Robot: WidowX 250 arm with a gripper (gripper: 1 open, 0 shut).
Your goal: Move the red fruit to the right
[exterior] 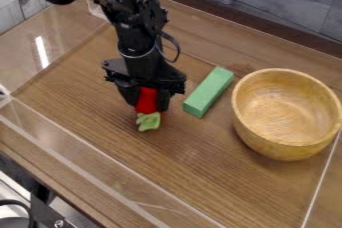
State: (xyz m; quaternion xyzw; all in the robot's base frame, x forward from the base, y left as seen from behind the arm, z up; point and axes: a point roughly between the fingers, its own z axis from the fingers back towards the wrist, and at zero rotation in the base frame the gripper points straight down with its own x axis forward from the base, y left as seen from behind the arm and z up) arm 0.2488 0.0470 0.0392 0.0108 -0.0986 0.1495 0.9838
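Now your hand sits over the red fruit at frame centre, grip unclear; secure it, then carry it toward the right of the desk.

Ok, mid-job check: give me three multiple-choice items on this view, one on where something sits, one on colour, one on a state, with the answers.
1. Where is the green block?
A. Inside the wooden bowl
B. Between the gripper and the wooden bowl
C. Left of the gripper

2. What colour is the fruit's leafy cap?
A. Light green
B. Yellow
C. Blue

3. What is in the wooden bowl?
A. The red fruit
B. The green block
C. Nothing

Answers:
1 B, the block lies on the table with the gripper on one side and the bowl on the other.
2 A, the cap shows light green below the red fruit.
3 C, only bare wood shows inside.
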